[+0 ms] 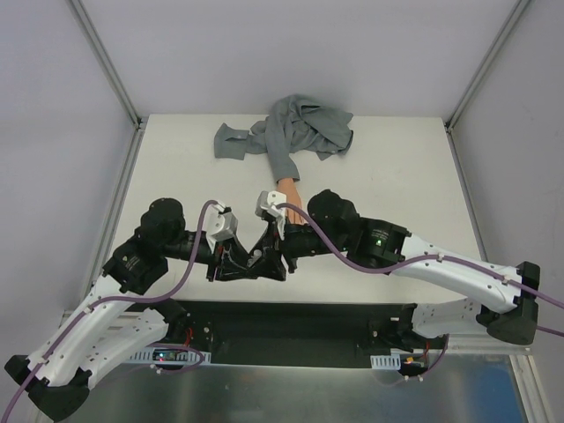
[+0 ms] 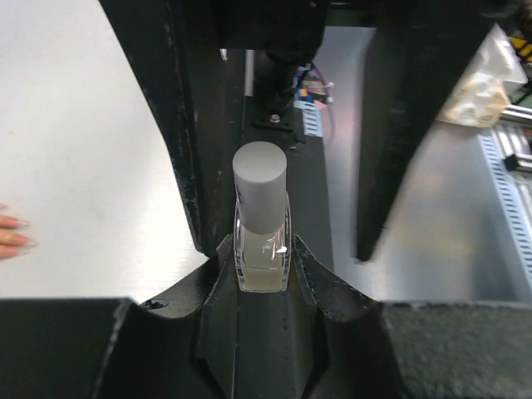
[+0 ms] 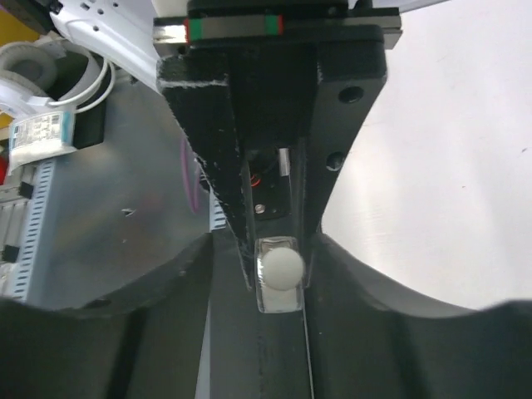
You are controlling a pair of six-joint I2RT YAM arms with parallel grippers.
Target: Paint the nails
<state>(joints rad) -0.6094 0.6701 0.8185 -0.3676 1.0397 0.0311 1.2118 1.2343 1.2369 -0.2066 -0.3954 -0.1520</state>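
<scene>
The peach mannequin hand (image 1: 289,192) lies on the white table (image 1: 397,167) with its grey fabric sleeve (image 1: 295,132) bunched behind it. Two of its fingertips with the nails (image 2: 12,233) show at the left edge of the left wrist view. My left gripper (image 1: 240,261) (image 2: 264,253) is shut on the glass body of a small clear bottle (image 2: 264,270) with a pale grey cap (image 2: 259,179). My right gripper (image 1: 270,248) (image 3: 266,249) faces it, open, its fingers (image 2: 170,125) spread wide on either side of the cap. The bottle shows cap-on in the right wrist view (image 3: 280,270). Both grippers are in front of the hand.
The table's front edge and the black rail (image 1: 291,322) with cables lie just below the grippers. A metal floor with electronics (image 3: 41,137) lies beyond the edge.
</scene>
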